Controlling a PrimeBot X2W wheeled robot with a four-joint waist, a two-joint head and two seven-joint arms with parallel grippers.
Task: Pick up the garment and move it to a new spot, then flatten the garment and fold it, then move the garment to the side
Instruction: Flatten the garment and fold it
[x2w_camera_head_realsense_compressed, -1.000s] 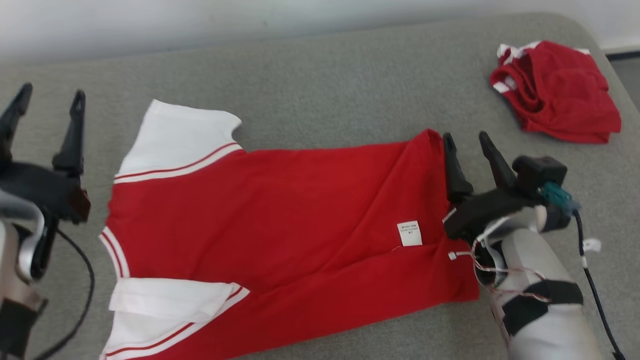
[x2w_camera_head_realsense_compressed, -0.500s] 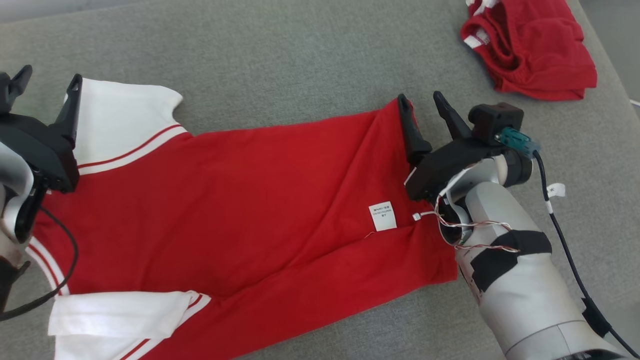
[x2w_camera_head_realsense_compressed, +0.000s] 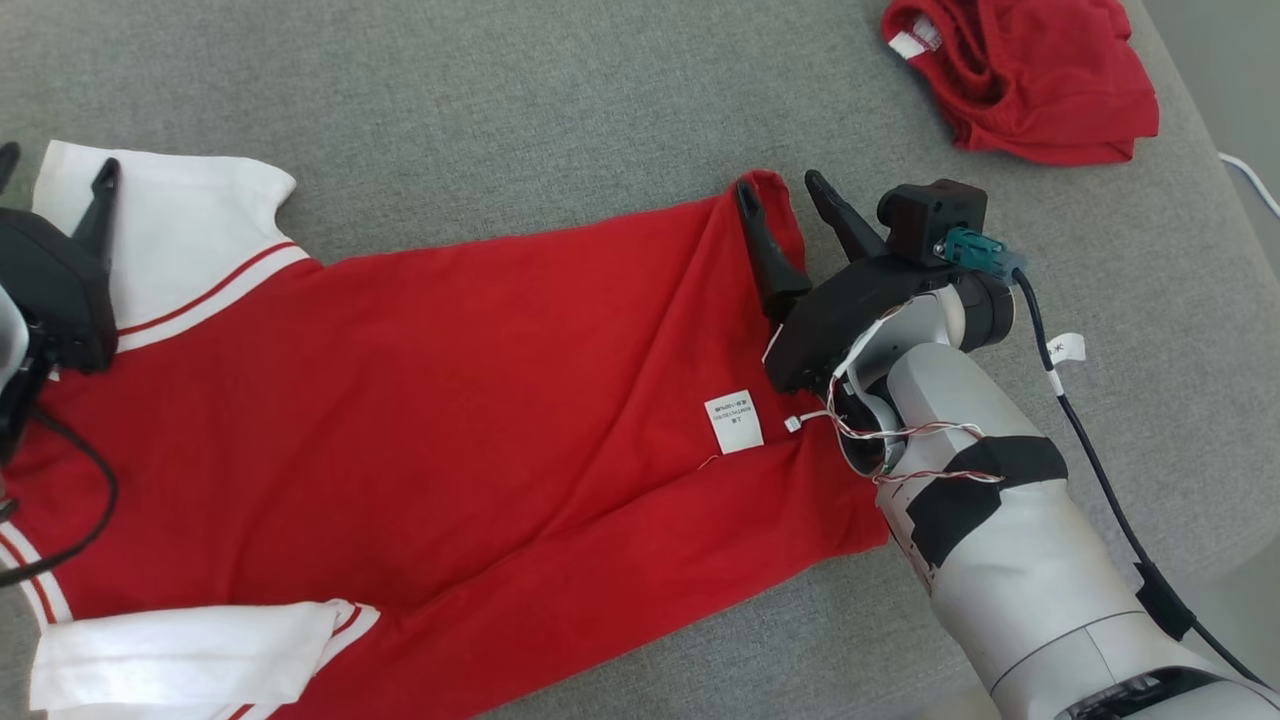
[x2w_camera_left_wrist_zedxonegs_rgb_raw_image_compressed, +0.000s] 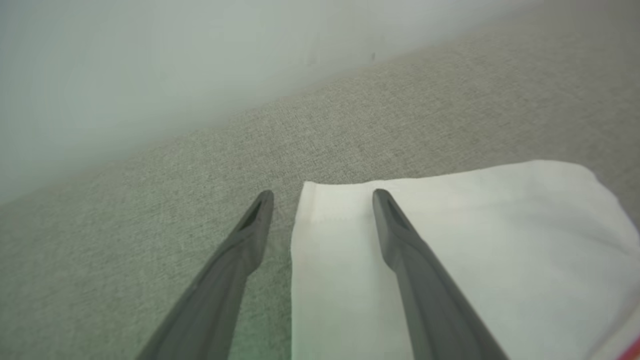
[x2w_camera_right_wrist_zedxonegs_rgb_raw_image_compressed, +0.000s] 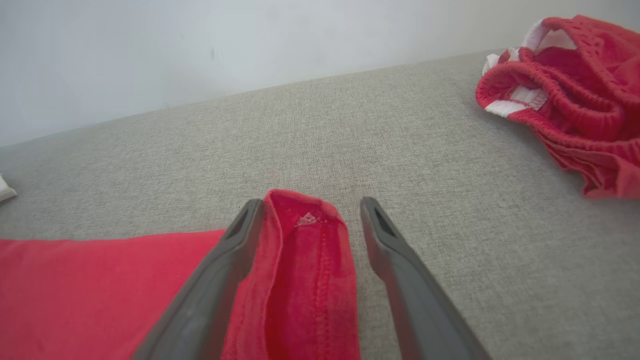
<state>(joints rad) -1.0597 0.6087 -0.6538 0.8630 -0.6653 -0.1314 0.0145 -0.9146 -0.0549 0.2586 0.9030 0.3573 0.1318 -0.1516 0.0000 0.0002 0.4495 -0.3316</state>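
Note:
The garment (x2w_camera_head_realsense_compressed: 450, 400), a red shirt with white sleeves, lies spread on the grey surface (x2w_camera_head_realsense_compressed: 500, 120). My left gripper (x2w_camera_head_realsense_compressed: 55, 165) is open over the far white sleeve (x2w_camera_head_realsense_compressed: 190, 220). In the left wrist view that gripper (x2w_camera_left_wrist_zedxonegs_rgb_raw_image_compressed: 322, 195) has the corner of the sleeve (x2w_camera_left_wrist_zedxonegs_rgb_raw_image_compressed: 500, 225) between its fingers, one finger over the cloth and one over the grey surface. My right gripper (x2w_camera_head_realsense_compressed: 778, 185) is open at the far hem corner. The right wrist view shows this gripper (x2w_camera_right_wrist_zedxonegs_rgb_raw_image_compressed: 311, 202) straddling a raised fold of the red hem (x2w_camera_right_wrist_zedxonegs_rgb_raw_image_compressed: 305, 260).
A second red garment (x2w_camera_head_realsense_compressed: 1030, 70) lies crumpled at the far right, also in the right wrist view (x2w_camera_right_wrist_zedxonegs_rgb_raw_image_compressed: 575, 90). A white label (x2w_camera_head_realsense_compressed: 733, 421) shows on the shirt. The surface's edge runs down the right side, with a white cable (x2w_camera_head_realsense_compressed: 1245, 180) beyond it. A pale wall stands behind.
The head camera has tilted down and shifted. The left gripper has come from beside the shirt to over the white sleeve. The right gripper has edged onto the hem corner. Both stay open.

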